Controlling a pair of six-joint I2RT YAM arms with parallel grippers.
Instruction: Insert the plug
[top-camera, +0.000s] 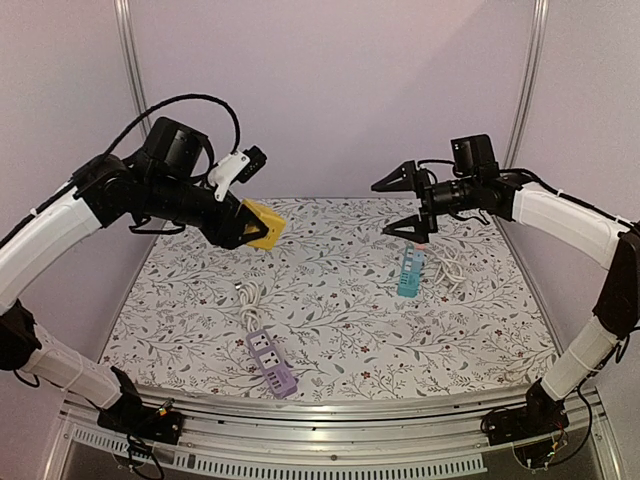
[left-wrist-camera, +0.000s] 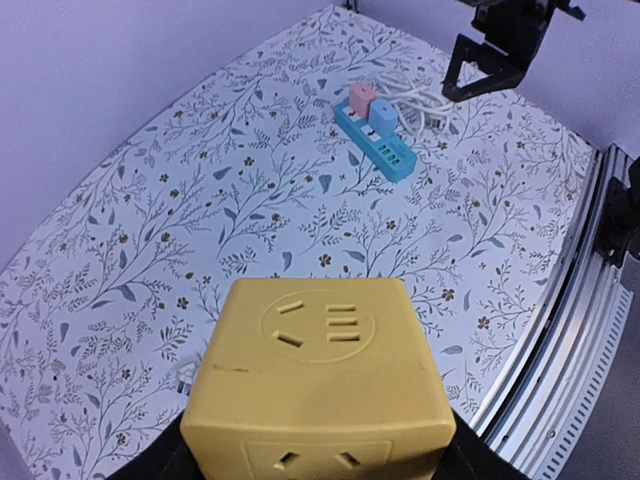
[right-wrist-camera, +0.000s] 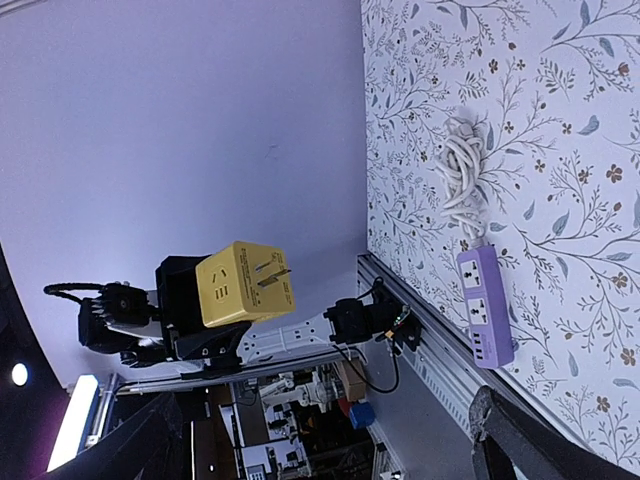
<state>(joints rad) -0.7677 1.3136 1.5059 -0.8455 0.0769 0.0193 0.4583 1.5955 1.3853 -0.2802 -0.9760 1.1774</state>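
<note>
While your left gripper clamps the yellow plug cube between its dark fingers, the cube hangs in the air over the far left part of the table, touching nothing else. From the left wrist view you see the cube close up. Socket holes show on its upper face and on the face nearest the camera. From the right wrist view you see the cube side-on, with two flat metal prongs sticking out of one face.

Your right gripper hovers at the far right of the table with its jaws spread wide and nothing between them. It sits well above the far end of the teal power strip without touching it. That strip lies flat on the floral cloth. In the left wrist view you can see a pink plug and a blue plug seated side by side at its far end. A coiled white cable lies beside it, toward the table's right edge.

Well apart from the teal strip, a purple power strip lies near the front edge, about mid-table. Its bundled white cord trails away from it toward the back. The yellow cube is nearer this strip's side of the table than the teal one's, but it is held high above both.
</note>
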